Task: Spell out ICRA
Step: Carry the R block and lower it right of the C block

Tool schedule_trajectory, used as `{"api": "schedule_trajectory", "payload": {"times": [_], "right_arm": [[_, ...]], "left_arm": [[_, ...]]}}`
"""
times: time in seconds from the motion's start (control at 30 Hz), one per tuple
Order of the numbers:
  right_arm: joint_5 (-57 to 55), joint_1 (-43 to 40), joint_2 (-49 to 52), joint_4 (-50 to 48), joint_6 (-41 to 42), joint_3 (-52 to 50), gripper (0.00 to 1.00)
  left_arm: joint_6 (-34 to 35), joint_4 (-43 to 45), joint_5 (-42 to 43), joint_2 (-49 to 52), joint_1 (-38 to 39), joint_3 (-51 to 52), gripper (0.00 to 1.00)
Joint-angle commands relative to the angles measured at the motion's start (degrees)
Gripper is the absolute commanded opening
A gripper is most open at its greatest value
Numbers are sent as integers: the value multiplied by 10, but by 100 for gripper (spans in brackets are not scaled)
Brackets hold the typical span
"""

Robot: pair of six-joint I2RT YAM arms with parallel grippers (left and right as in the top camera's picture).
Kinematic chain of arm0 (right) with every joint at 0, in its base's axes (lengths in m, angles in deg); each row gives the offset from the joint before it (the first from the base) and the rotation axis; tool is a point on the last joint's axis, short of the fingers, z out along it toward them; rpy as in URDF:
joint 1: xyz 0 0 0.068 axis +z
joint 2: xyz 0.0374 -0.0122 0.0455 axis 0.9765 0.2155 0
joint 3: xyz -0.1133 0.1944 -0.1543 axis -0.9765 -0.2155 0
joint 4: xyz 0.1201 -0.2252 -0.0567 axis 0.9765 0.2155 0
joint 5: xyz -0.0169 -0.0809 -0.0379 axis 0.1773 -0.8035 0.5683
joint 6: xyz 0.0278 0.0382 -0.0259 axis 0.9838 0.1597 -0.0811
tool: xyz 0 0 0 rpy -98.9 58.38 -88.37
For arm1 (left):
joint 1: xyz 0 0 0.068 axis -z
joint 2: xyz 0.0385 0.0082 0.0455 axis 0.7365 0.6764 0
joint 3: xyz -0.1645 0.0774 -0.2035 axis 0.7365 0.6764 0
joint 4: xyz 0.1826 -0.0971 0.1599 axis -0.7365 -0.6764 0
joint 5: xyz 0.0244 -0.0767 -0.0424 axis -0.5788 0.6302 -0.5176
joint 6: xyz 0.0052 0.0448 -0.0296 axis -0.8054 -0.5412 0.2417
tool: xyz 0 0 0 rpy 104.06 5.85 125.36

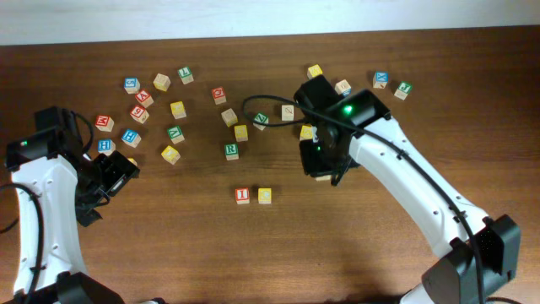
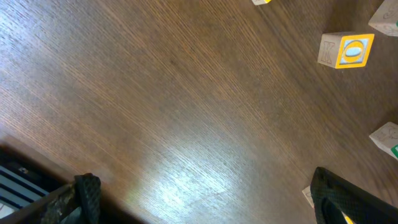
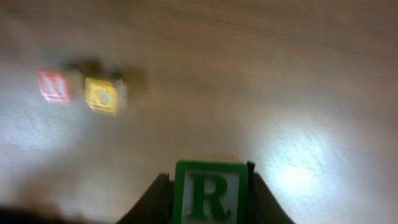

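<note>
The red I cube [image 1: 242,196] and the yellow C cube [image 1: 265,195] sit side by side at the table's middle front. In the right wrist view they are blurred at the upper left, red I cube [image 3: 55,85] left of the yellow C cube [image 3: 102,95]. My right gripper [image 1: 323,172] hovers to their right, shut on the green R cube [image 3: 210,193], whose letter faces the camera between the fingers [image 3: 154,199]. My left gripper [image 1: 118,174] stands open over bare wood at the left, open gripper [image 2: 211,205] with nothing in it. I cannot pick out the A among the red cubes.
Many loose letter cubes [image 1: 175,110] lie scattered across the back of the table, from the far left to a few near the right arm [image 1: 381,80]. A green cube [image 1: 231,150] lies just behind the I. A yellow-framed cube [image 2: 347,51] lies ahead of the left gripper.
</note>
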Motion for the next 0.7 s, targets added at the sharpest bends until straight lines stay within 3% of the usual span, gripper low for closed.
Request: {"api": "schedule_trajectory", "payload": {"times": [0.0,0.27,0.43,0.67], "right_arm": [[23,3,-4,-125,23,-102,22],[-44,75,2,-391,123,-265,23],[-118,134,36,-405,161,-275,25],[-107,141,44,-407,162,-276,25]], "left_arm": [[-7,1,0,-7,-1,-5,99],[-7,1,0,-7,-1,-5,99],[-7,1,0,-7,-1,-5,99],[-7,1,0,-7,-1,-5,99]]}}
